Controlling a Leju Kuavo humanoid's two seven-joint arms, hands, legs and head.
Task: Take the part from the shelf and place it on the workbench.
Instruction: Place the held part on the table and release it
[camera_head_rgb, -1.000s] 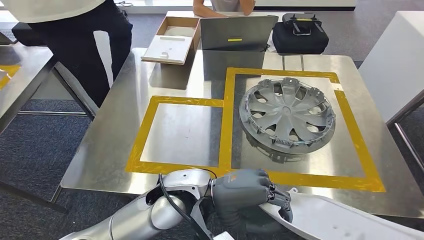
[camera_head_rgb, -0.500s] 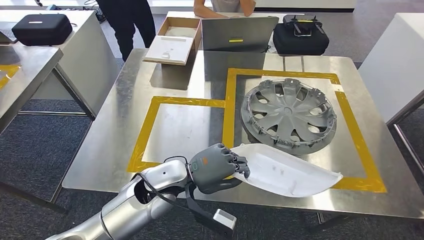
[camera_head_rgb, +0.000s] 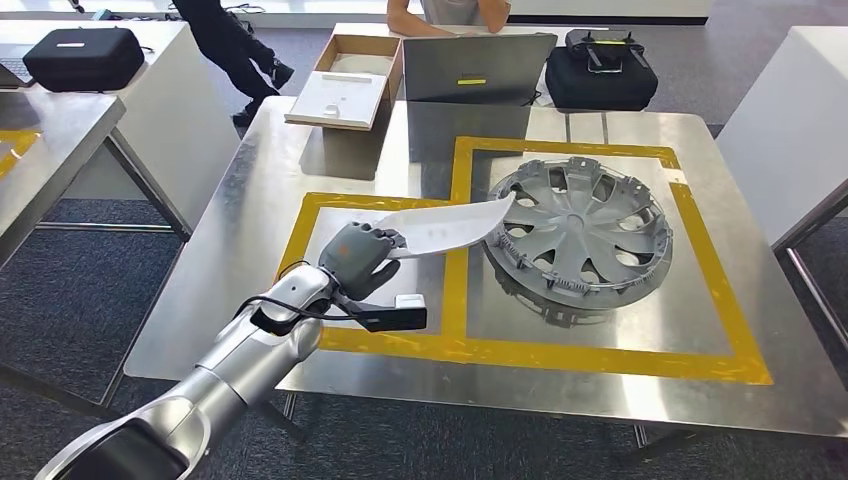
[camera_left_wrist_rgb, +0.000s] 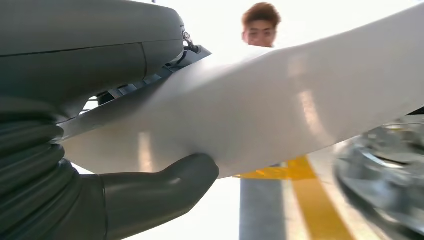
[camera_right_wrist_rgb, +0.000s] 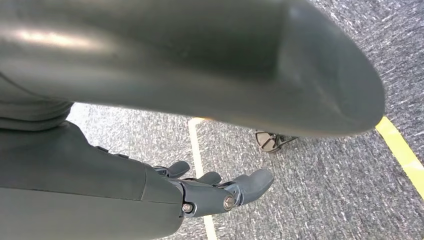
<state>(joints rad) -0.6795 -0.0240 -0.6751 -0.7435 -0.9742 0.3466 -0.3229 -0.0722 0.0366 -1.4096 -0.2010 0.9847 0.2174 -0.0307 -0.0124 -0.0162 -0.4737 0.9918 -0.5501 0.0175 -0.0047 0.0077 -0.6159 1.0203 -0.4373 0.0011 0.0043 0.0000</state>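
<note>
— Standing across most of the head view is the steel workbench (camera_head_rgb: 250, 290) with its yellow tape squares (camera_head_rgb: 455, 250). What lies on it?

— A grey wheel cover (camera_head_rgb: 575, 232) flat in the larger square, and a cardboard box (camera_head_rgb: 345, 80) at the far edge.

— And the part?

— The white part (camera_head_rgb: 445, 226) is held above the smaller square, its far tip over the wheel cover's rim. The left hand (camera_head_rgb: 357, 258) grips its near end, thumb (camera_left_wrist_rgb: 165, 187) pressed underneath.

— The right hand (camera_right_wrist_rgb: 220, 192)?

— Hanging over carpet, fingers apart, holding nothing.
</note>
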